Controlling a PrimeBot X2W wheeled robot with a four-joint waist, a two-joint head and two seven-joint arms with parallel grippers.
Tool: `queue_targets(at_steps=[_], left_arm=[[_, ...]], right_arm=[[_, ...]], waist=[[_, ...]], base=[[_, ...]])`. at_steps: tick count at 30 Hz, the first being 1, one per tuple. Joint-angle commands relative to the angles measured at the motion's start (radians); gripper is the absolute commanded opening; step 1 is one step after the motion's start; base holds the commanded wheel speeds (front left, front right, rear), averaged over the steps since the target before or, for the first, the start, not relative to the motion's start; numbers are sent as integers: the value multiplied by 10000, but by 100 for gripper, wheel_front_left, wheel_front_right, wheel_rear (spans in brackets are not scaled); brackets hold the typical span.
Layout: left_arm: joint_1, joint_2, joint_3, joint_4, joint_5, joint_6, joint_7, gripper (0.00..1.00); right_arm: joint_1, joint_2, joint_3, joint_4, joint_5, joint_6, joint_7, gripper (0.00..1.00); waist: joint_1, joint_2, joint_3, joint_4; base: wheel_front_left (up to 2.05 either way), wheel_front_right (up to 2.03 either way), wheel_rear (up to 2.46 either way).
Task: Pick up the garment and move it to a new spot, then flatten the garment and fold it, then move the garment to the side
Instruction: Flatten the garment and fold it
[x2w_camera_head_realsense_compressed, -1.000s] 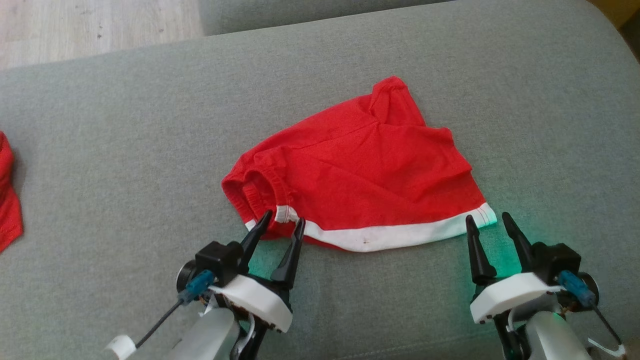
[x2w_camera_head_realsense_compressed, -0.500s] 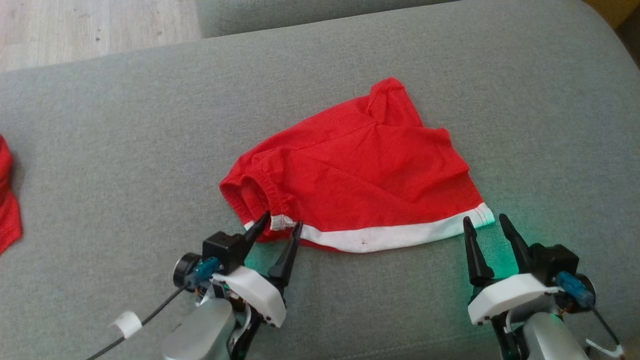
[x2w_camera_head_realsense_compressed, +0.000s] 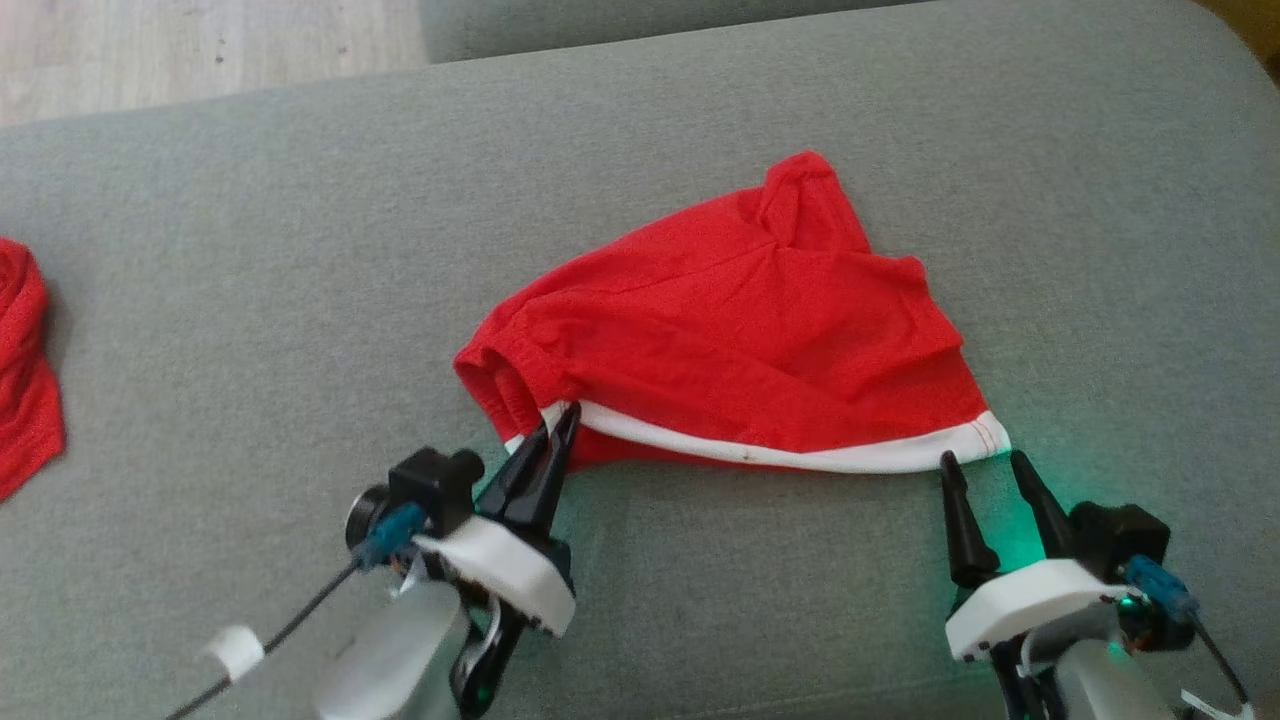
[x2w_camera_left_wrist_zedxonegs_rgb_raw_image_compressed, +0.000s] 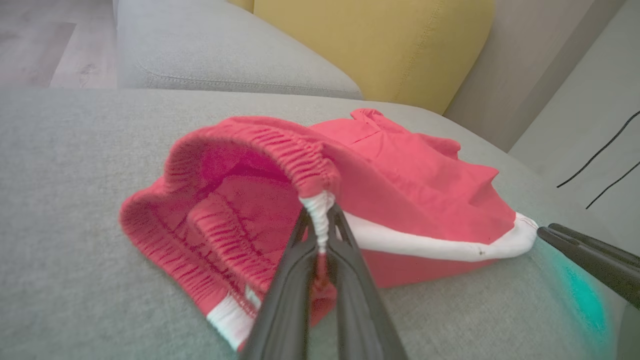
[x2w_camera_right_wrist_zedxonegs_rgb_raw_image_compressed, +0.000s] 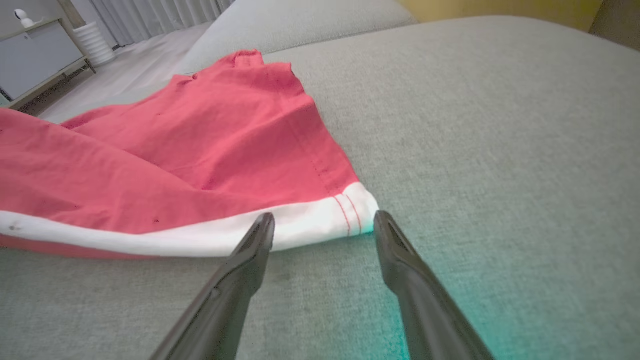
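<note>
The garment (x2w_camera_head_realsense_compressed: 740, 330) is a pair of red shorts with a white side stripe, lying on the grey sofa cushion (x2w_camera_head_realsense_compressed: 300, 250). My left gripper (x2w_camera_head_realsense_compressed: 558, 422) is shut on the garment's near-left corner, where the elastic waistband meets the white stripe (x2w_camera_left_wrist_zedxonegs_rgb_raw_image_compressed: 320, 210), and that corner is raised a little. In the left wrist view the waistband opening (x2w_camera_left_wrist_zedxonegs_rgb_raw_image_compressed: 225, 195) gapes towards the camera. My right gripper (x2w_camera_head_realsense_compressed: 985, 462) stands open right at the garment's near-right white hem corner (x2w_camera_right_wrist_zedxonegs_rgb_raw_image_compressed: 350, 212), its fingertips either side of it and touching nothing I can make out.
Another red cloth (x2w_camera_head_realsense_compressed: 25, 390) lies at the cushion's left edge. Wooden floor (x2w_camera_head_realsense_compressed: 200, 40) shows beyond the cushion at the far left. A yellow cushion (x2w_camera_left_wrist_zedxonegs_rgb_raw_image_compressed: 370, 45) stands behind the sofa seat. The cushion runs on under both grippers.
My left gripper has closed on the waistband corner and drawn it up slightly, tightening the white stripe. The right gripper stays open at the hem corner. The camera shifted a little.
</note>
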Motion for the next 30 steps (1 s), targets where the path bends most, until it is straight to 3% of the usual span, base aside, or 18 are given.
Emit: queue_targets(at_steps=[1, 15, 16, 17, 23, 30], left_arm=[[105, 183, 451, -375, 118, 16, -53, 0], [826, -23, 809, -690, 605, 16, -53, 0], [819, -30, 813, -688, 612, 16, -53, 0], [820, -34, 819, -686, 618, 16, -53, 0], [824, 5, 1049, -803, 694, 16, -53, 0], [211, 631, 1723, -2081, 998, 16, -53, 0]], right_arm=[[-207, -47, 152, -157, 108, 37, -111, 100], [-904, -47, -287, 1140, 496, 37, -111, 100], [-947, -47, -241, 1279, 550, 37, -111, 84], [-977, -47, -179, 1411, 657, 37, -111, 0], [-1072, -47, -35, 1414, 1055, 37, -111, 0], [-1624, -47, 358, -918, 2333, 37, -111, 0]], waist=[[0, -1, 9, 73], [0, -1, 256, 502], [0, -1, 267, 516], [0, -1, 276, 530], [0, -1, 219, 572], [0, -1, -896, 588]], base=[[0, 0, 0], [0, 0, 0], [0, 0, 0], [0, 0, 0], [0, 0, 0], [0, 0, 0]])
